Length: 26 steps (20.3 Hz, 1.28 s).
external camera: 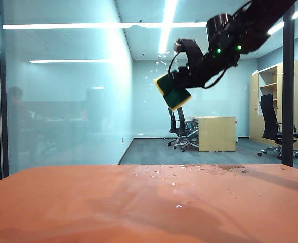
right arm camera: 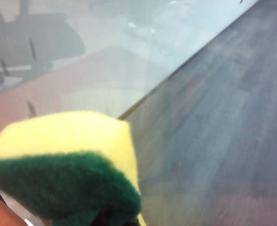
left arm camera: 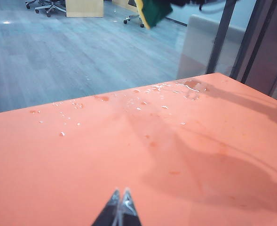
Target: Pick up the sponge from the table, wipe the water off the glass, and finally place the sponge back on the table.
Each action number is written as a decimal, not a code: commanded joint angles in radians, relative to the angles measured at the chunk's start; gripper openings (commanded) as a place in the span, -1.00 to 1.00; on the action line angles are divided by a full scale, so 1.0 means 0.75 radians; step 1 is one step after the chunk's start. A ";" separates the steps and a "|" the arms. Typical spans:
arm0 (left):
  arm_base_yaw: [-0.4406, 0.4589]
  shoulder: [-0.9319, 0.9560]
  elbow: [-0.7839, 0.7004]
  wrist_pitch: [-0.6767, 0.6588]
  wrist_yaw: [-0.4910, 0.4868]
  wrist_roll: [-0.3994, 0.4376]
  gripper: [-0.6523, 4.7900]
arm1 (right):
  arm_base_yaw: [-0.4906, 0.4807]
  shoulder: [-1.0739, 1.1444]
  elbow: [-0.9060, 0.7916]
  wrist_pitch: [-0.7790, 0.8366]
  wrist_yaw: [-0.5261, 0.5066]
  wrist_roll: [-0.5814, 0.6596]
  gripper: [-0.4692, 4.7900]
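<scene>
right tool point(external camera: 180, 81) grips sponge point(external camera: 172, 91), seemingly against glass point(external camera: 68, 101).

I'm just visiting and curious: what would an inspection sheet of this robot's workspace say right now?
Surface: orange table, droplets near the far edge.
Job's things: sponge held up at the glass; water specks beside it.
Clutter: nothing seen.
Grippers: right gripper shut on the sponge, raised high; left gripper shut, low over the table.
Cables: black cable looping along the right arm.
Surroundings: office behind the glass, desk, chairs.
</scene>
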State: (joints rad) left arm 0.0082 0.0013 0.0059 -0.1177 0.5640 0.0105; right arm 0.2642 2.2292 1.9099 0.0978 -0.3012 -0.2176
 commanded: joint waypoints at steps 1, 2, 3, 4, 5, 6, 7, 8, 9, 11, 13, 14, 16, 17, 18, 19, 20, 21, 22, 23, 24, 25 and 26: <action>-0.001 0.002 0.004 0.001 -0.005 0.011 -0.78 | 0.003 -0.026 0.109 0.024 0.019 0.005 -0.84; -0.001 0.002 0.004 0.000 -0.004 0.011 -0.78 | 0.008 -0.031 0.148 -0.003 0.019 0.005 -0.85; -0.001 0.002 0.004 0.000 -0.004 0.012 -0.78 | 0.009 -0.033 0.166 -0.015 0.018 0.005 -0.84; -0.001 0.002 0.004 0.001 -0.004 0.011 -0.78 | 0.013 -0.040 0.189 -0.033 0.018 0.005 -0.84; -0.001 0.002 0.004 0.000 -0.004 0.011 -0.78 | 0.024 -0.044 0.201 -0.039 0.019 0.004 -0.84; -0.001 0.002 0.004 0.000 -0.004 0.011 -0.78 | 0.026 -0.058 0.207 -0.033 0.020 0.004 -0.84; -0.001 0.002 0.004 -0.001 -0.004 0.011 -0.78 | 0.037 -0.070 0.207 -0.028 0.022 0.001 -0.84; -0.001 0.002 0.004 0.000 -0.004 0.011 -0.78 | 0.044 -0.083 0.211 -0.026 0.030 0.001 -0.84; -0.001 0.002 0.004 0.000 -0.004 0.012 -0.78 | 0.047 -0.085 0.219 -0.026 0.045 -0.001 -0.84; 0.000 0.002 0.004 -0.001 -0.004 0.012 -0.78 | 0.066 -0.087 0.237 -0.024 0.076 -0.006 -0.84; 0.000 0.002 0.004 -0.001 -0.004 0.012 -0.78 | 0.069 -0.083 0.235 -0.018 0.084 -0.006 -0.85; -0.001 0.002 0.004 -0.001 -0.004 0.012 -0.78 | 0.069 -0.066 0.234 -0.019 0.084 -0.006 -0.85; 0.000 0.002 0.004 -0.001 -0.004 0.011 -0.78 | 0.069 -0.031 0.234 -0.032 0.084 -0.005 -0.84; 0.000 0.002 0.004 -0.001 -0.004 0.012 -0.78 | 0.069 -0.014 0.234 -0.049 0.084 -0.005 -0.84; 0.000 0.002 0.004 -0.001 -0.004 0.011 -0.78 | 0.069 0.002 0.234 -0.065 0.084 -0.005 -0.85; 0.000 0.002 0.004 -0.001 -0.004 0.011 -0.78 | 0.082 0.022 0.234 -0.078 0.085 -0.006 -0.85; 0.000 0.002 0.004 -0.001 -0.004 0.012 -0.78 | 0.084 0.040 0.234 -0.088 0.084 -0.006 -0.84; 0.000 0.002 0.004 -0.001 -0.004 0.011 -0.78 | 0.087 0.049 0.234 -0.097 0.084 -0.006 -0.84; -0.001 0.002 0.004 -0.001 -0.004 0.011 -0.78 | 0.101 0.070 0.233 -0.114 0.083 -0.006 -0.85; -0.001 0.002 0.004 -0.001 -0.004 0.011 -0.78 | 0.108 0.078 0.233 -0.130 0.083 -0.007 -0.84; -0.001 0.002 0.004 -0.001 -0.004 0.012 -0.78 | 0.118 0.088 0.233 -0.158 0.083 -0.022 -0.85; -0.001 0.002 0.004 -0.001 -0.004 0.012 -0.78 | 0.122 0.097 0.233 -0.171 0.086 -0.025 -0.84; -0.001 0.002 0.004 -0.001 -0.004 0.011 -0.78 | 0.133 0.108 0.233 -0.188 0.089 -0.025 -0.85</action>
State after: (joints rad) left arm 0.0082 0.0013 0.0059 -0.1173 0.5629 0.0105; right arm 0.3626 2.3165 2.0796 -0.0448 -0.2481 -0.2321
